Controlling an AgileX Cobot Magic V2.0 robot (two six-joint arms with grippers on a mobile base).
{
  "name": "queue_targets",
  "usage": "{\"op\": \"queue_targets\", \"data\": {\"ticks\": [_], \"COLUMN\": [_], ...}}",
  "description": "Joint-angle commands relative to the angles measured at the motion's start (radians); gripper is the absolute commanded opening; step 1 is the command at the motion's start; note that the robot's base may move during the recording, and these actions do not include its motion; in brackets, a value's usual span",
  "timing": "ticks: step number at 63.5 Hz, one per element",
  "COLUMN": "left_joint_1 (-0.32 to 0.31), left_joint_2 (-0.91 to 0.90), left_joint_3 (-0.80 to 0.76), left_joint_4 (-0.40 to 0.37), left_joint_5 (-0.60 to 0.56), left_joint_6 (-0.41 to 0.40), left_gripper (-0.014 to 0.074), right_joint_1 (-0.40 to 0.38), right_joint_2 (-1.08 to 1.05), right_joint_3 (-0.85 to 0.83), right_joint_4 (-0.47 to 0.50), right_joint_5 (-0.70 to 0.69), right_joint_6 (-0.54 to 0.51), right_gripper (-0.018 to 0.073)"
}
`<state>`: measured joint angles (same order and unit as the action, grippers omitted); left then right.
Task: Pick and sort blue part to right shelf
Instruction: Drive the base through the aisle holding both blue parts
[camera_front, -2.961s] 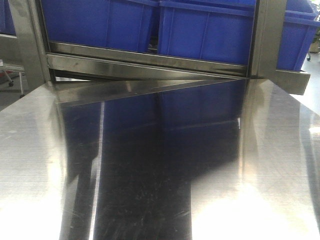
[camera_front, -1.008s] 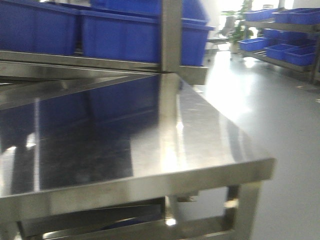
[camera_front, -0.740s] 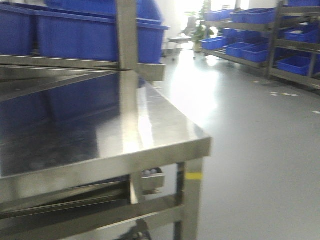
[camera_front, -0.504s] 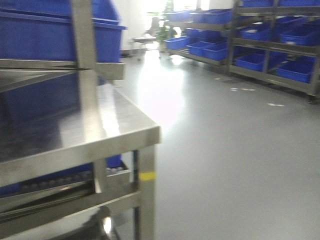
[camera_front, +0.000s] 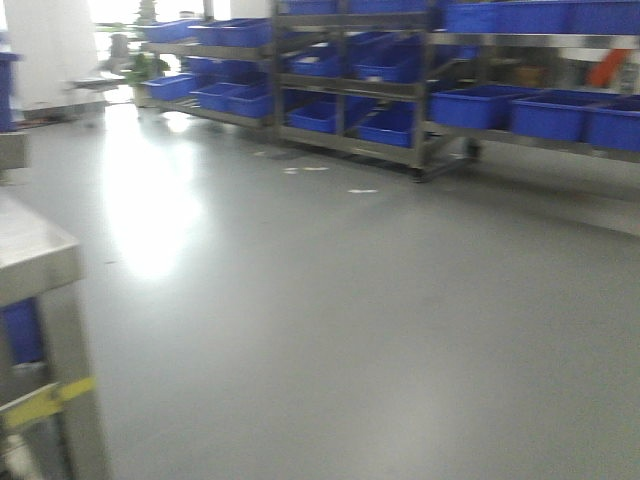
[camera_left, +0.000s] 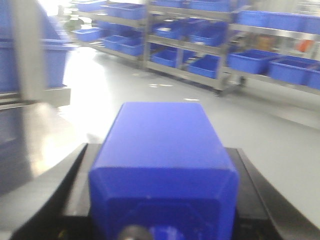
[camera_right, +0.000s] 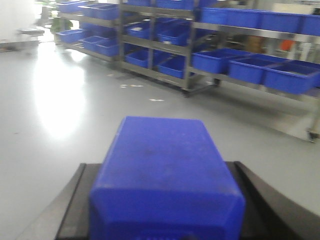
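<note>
Holding one blue part (camera_left: 162, 165) clenched in the left gripper (camera_left: 160, 148), and the other blue part (camera_right: 165, 170) clenched in the right gripper (camera_right: 160, 166).

Black fingers (camera_left: 80, 165) hug both sides of each block. In the front view the right shelf (camera_front: 424, 90) with its blue bins (camera_front: 545, 112) sits at 1 o'clock, well apart, with loads of open grey floor (camera_front: 330, 300) in between and window glare at 10 o'clock. A steel table (camera_front: 35, 260) corner pokes in at 9 o'clock, mostly cut off, with yellow tape (camera_front: 45, 400) on its leg. It's all blurry, so I can't tell what's in the bins.

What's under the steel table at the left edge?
Under the steel table: a blue shape, perhaps a bin, and a yellow-marked lower rail. The picture edge cuts off the rest.
</note>
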<state>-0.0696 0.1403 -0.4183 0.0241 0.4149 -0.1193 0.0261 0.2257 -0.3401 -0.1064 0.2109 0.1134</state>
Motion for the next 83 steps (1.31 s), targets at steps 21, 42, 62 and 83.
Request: {"op": "queue_targets", "data": {"ticks": [21, 42, 62, 83], "left_joint_1": [0.001, 0.001, 0.001, 0.001], "left_joint_2": [0.012, 0.012, 0.012, 0.012], "left_joint_3": [-0.027, -0.027, -0.027, -0.027], "left_joint_4": [0.001, 0.001, 0.001, 0.001], "left_joint_5": [-0.088, -0.088, -0.088, -0.088], "left_joint_6": [-0.008, -0.008, -0.008, -0.008], "left_gripper": [0.0353, 0.0353, 0.0353, 0.0353], "right_joint_1": [-0.007, -0.007, -0.007, -0.007], "right_joint_2": [0.009, 0.009, 0.009, 0.009], "right_joint_3": [-0.028, -0.028, -0.028, -0.028], "right_joint_4": [-0.014, -0.014, -0.014, -0.014], "right_joint_5": [-0.09, -0.09, -0.09, -0.09], "right_joint_6": [-0.005, -0.005, -0.005, -0.005], "right_gripper": [0.0412, 0.0412, 0.0412, 0.0412]}}
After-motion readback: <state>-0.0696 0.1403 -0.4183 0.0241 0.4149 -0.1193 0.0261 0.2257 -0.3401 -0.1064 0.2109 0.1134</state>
